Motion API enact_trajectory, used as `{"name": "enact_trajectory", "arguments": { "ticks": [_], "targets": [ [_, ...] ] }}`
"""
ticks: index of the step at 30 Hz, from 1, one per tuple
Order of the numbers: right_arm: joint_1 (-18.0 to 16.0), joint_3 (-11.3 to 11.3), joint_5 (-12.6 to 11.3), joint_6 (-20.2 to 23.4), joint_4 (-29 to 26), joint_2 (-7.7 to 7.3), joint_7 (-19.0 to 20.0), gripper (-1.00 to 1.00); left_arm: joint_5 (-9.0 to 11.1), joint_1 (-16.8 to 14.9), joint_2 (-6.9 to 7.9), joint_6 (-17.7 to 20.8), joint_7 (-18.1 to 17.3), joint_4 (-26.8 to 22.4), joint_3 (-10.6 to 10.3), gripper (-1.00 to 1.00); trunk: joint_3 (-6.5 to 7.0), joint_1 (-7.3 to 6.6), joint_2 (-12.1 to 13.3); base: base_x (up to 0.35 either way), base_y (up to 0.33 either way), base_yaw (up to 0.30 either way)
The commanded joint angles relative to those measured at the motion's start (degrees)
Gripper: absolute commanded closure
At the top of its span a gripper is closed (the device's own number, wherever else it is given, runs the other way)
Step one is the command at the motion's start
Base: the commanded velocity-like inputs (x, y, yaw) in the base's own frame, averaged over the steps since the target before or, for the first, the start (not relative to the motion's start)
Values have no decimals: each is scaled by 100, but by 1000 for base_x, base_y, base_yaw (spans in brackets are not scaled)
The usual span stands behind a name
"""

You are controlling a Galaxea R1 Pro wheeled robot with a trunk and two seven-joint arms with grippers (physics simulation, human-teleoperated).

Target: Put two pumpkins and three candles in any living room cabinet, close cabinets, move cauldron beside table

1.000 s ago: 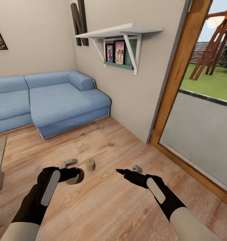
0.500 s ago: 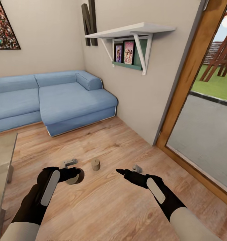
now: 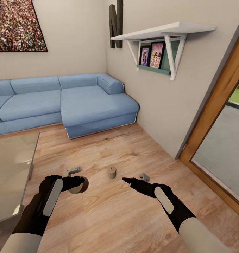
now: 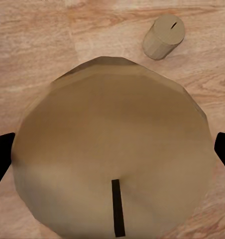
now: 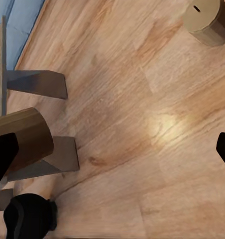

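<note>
Wood floor [image 3: 108,211], blue sofa [image 3: 63,102] far, glass table [image 3: 10,168] left. Left tool [image 3: 78,183] pinched a tan candle [image 4: 112,159]; another candle [image 3: 111,172] stood nearby. Right tool [image 3: 128,181] spread.

A home living room: a blue corner sofa [image 3: 63,103] against beige walls, a framed picture [image 3: 17,26], a white wall shelf [image 3: 161,31] holding 2 photo frames [image 3: 151,55], wood-plank floor [image 3: 115,218] and a glass table [image 3: 10,172].
</note>
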Motion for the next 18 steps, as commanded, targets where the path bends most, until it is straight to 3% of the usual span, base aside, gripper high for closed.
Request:
{"name": "enact_trajectory", "arguments": {
  "ticks": [1, 7, 18],
  "targets": [
    [-2, 9, -10, 15, -3, -4, 6, -100, 63, -4, 2, 19, 51, -5, -3, 100, -5, 1, -2, 165, -180, 287],
    [-2, 11, -10, 15, -3, -4, 6, -100, 55, -4, 1, 19, 51, -5, -6, 100, -5, 1, -2, 201, -180, 287],
    [0, 11, -10, 15, -3, -4, 6, -100, 61, -4, -3, 19, 51, -5, -7, 100, -5, 1, -2, 43, -28, 288]
  ]
}}
